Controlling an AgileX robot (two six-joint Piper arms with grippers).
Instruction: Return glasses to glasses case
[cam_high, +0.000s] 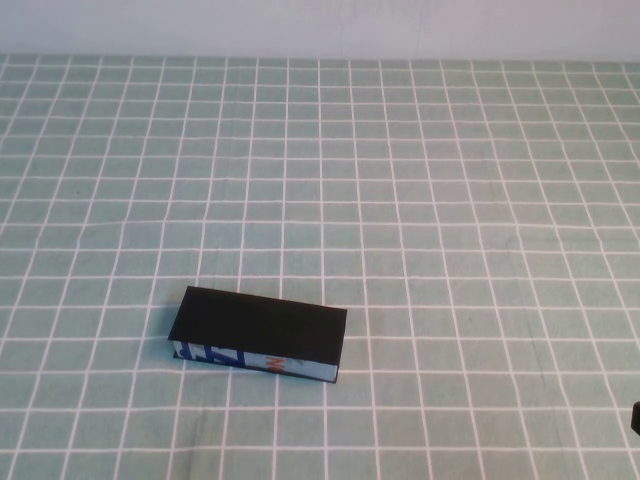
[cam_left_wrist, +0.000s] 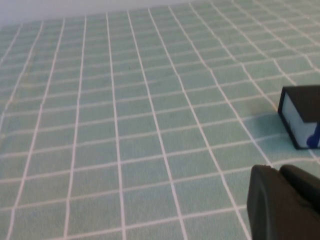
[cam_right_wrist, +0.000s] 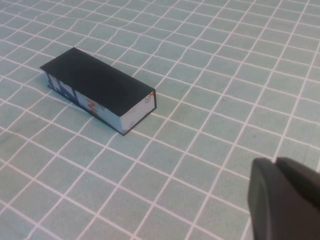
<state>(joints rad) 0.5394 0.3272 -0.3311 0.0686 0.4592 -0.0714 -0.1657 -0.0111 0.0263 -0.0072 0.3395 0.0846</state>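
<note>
The glasses case (cam_high: 262, 325) lies shut on the green checked cloth at the near left, its flat black lid on top and its light-blue side with dark-blue and orange marks facing me. It also shows in the right wrist view (cam_right_wrist: 97, 85), and one end of it shows in the left wrist view (cam_left_wrist: 302, 115). The glasses are not in view. My left gripper (cam_left_wrist: 275, 170) is shut and empty, low over the cloth, apart from the case's end. My right gripper (cam_right_wrist: 275, 162) is shut and empty, well to the right of the case; a sliver of it shows at the high view's right edge (cam_high: 636, 418).
The green cloth with a white grid (cam_high: 420, 200) covers the whole table. A pale wall (cam_high: 320, 25) runs along the far edge.
</note>
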